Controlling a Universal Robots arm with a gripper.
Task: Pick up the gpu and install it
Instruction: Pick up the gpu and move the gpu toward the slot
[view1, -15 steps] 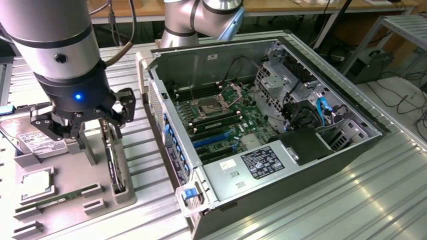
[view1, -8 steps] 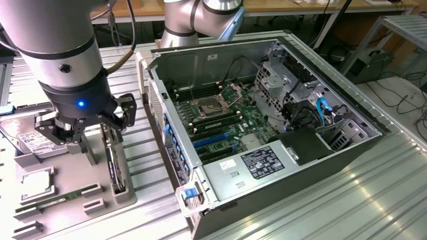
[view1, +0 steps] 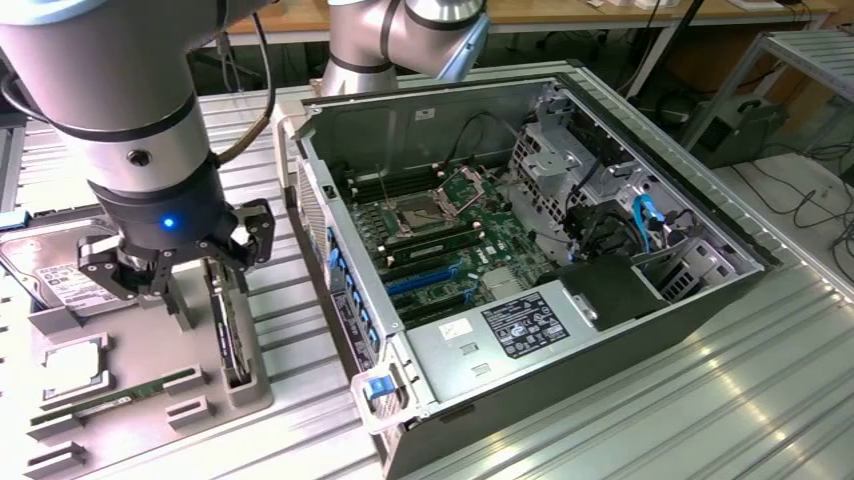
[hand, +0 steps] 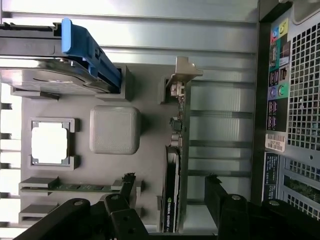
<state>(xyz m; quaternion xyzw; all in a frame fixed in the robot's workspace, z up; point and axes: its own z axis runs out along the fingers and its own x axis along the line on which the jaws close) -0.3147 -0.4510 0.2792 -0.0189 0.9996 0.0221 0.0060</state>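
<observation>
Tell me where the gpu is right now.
The gpu stands on edge in the grey parts tray at the exterior view's left, beside the open computer case, directly under the open gripper.

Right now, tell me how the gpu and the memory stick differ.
The gpu is dark with a pale metal bracket; the memory stick is green. The gpu sits at the tray edge by the computer case; the memory stick lies crosswise, farther in. The open tool flanks the gpu, not the memory stick. Both rest in tray slots.

The gpu (view1: 230, 330) stands on edge in tray (view1: 254, 395) beside case (view1: 387, 130)
</observation>
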